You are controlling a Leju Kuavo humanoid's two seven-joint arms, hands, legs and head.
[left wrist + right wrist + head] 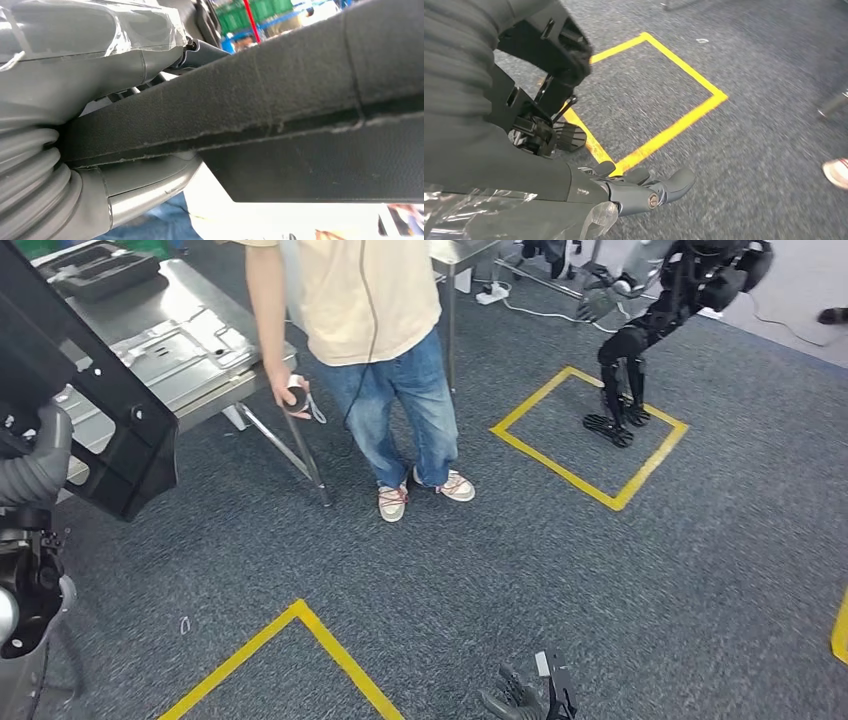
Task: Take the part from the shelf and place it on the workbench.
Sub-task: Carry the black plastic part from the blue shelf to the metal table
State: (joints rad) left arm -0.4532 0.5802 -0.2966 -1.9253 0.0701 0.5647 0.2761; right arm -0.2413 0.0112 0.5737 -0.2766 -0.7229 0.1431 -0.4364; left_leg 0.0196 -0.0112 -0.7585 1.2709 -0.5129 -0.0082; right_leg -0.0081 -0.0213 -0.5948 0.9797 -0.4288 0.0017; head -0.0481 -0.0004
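Head view, going left to right: left arm's grey ribbed sleeve at the far left edge, with the black part (105, 390), a long flat panel, slanting down to the right past it over the near end of the metal workbench (200, 330). Whether the part touches the bench can't be told. Left wrist view: left hand (75, 55) wrapped around the black part (260, 100), thick grey thumb over one face, grey palm under the other, part's fuzzy edge running out past the hand; held firmly.

Beyond the part's far end, a person (375, 340) in a cream shirt and jeans stands just beside the workbench corner, holding a small dark object low. Yellow tape square (590, 435) on the grey carpet further right, another black robot (640, 330) standing on it.

Right hand (530, 698) hangs low at the bottom edge; right wrist view shows right hand (639, 190) with fingers loosely extended, holding nothing, above yellow tape (669, 130) on the carpet.
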